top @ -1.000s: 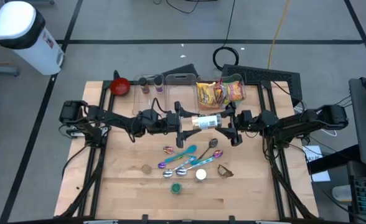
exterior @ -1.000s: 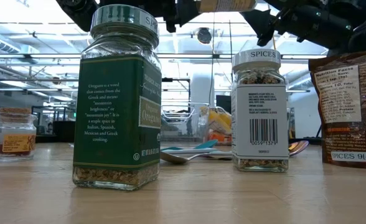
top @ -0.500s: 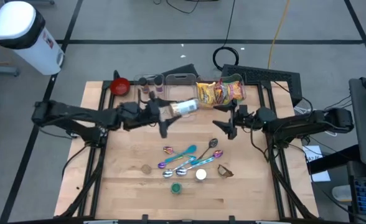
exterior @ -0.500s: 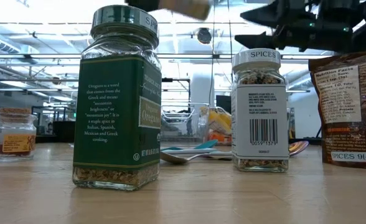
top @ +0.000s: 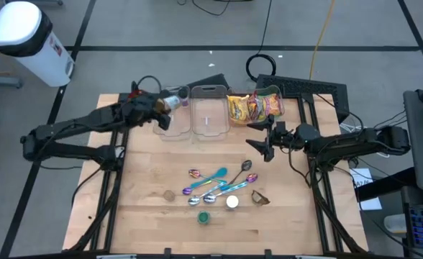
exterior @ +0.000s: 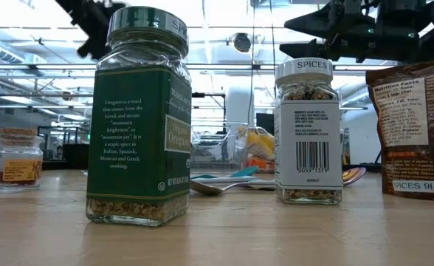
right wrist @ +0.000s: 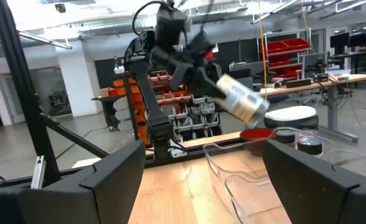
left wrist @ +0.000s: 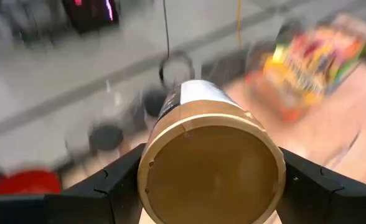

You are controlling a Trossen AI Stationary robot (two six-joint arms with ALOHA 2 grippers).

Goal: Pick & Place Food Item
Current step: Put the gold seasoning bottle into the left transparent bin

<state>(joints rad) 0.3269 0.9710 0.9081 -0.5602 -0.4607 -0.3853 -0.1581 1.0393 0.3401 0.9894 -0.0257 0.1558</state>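
While low view hides it, left pincer (top: 161, 105) grips jar (top: 174, 101); right pincer (top: 258, 140) wide

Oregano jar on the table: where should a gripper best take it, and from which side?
Probably the glass body just below the green lid, coming down from above: the oregano jar stands upright, and its flat opposite sides should suit a pinch.

The left wrist view was motion-blurred: behind the wooden-lidded jar (left wrist: 211, 163), the snack bags (left wrist: 307, 62) were smeared. The spice pouch (exterior: 416, 129) was cropped beside the barcode-labelled spice jar (exterior: 309, 133).
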